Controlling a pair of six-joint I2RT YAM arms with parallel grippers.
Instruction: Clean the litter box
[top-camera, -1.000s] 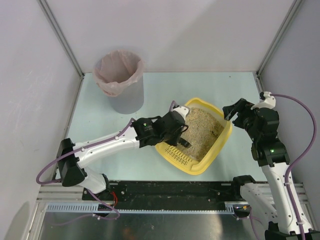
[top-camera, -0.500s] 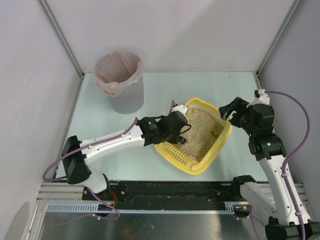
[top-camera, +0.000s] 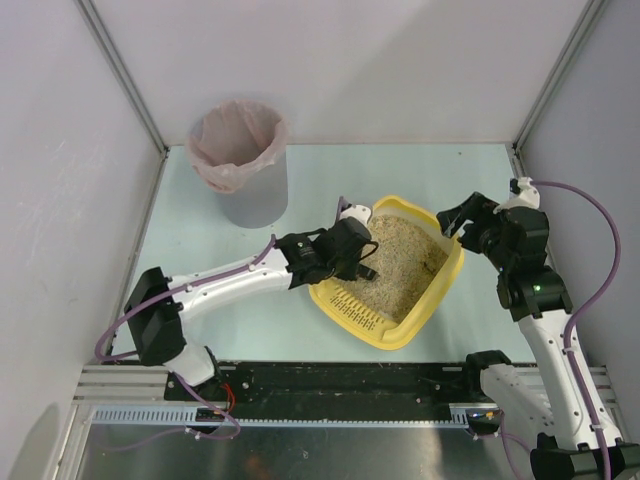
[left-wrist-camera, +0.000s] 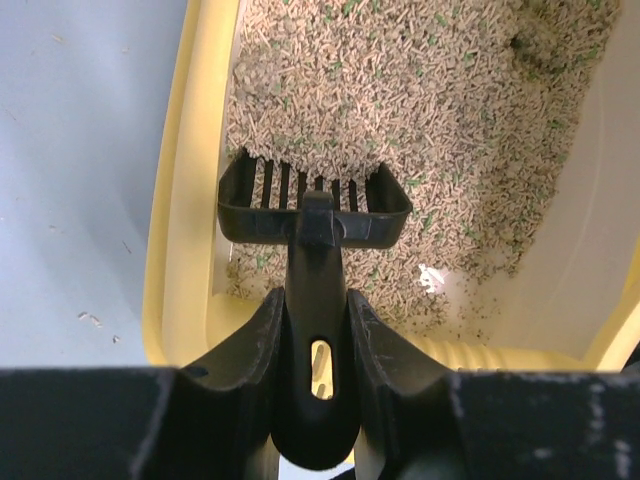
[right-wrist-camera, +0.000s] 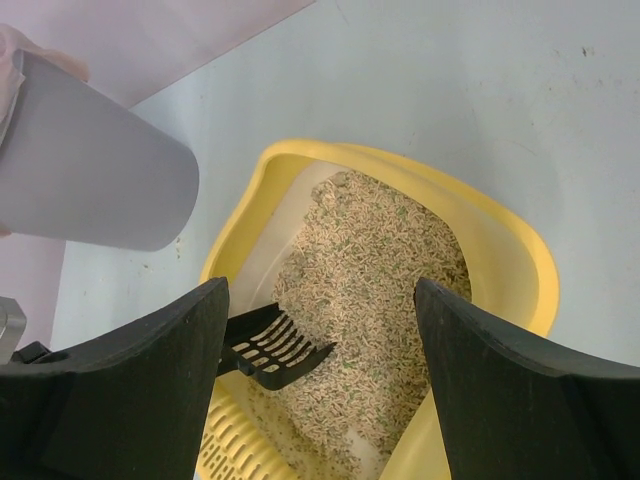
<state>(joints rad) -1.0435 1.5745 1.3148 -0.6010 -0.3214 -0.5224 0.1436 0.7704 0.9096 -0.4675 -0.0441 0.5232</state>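
Down at the near edge, the left arm reaches out from its base across the pale table (top-camera: 200, 240) toward the middle. The left gripper (top-camera: 352, 255) has its jaws drawn in partway and clamped on the handle of a black scoop (left-wrist-camera: 315, 205), a finger pressed against each side of it. The grip looks snug in the wrist view, with the handle running straight out between the fingers (left-wrist-camera: 262, 330).

Just beyond, the scoop's slotted head sits low inside the litter box (top-camera: 452, 262), at the near edge of the litter (left-wrist-camera: 420, 90) and close beside the tray's left wall. Whether the head carries anything, the pictures don't settle.

The litter box itself lies on the table right of centre, between the two arms and turned on a diagonal. Its slotted grille (top-camera: 355, 312) faces the near edge. There's a bare strip of tray floor behind the grille, with a small white speck (left-wrist-camera: 432, 278) on it. Beige litter fills the rest, with a darker clump (left-wrist-camera: 540, 45) toward the far right corner.

Over on the right, the right gripper (top-camera: 455, 222) hangs above the box's far right rim. Its jaws are spread wide, with nothing between them but a view down onto the litter and the scoop.

Farthest back, well apart from the tray at the far left of the table, the grey bin (top-camera: 240, 160) stands upright with its pink liner (top-camera: 235, 140) folded over the rim.
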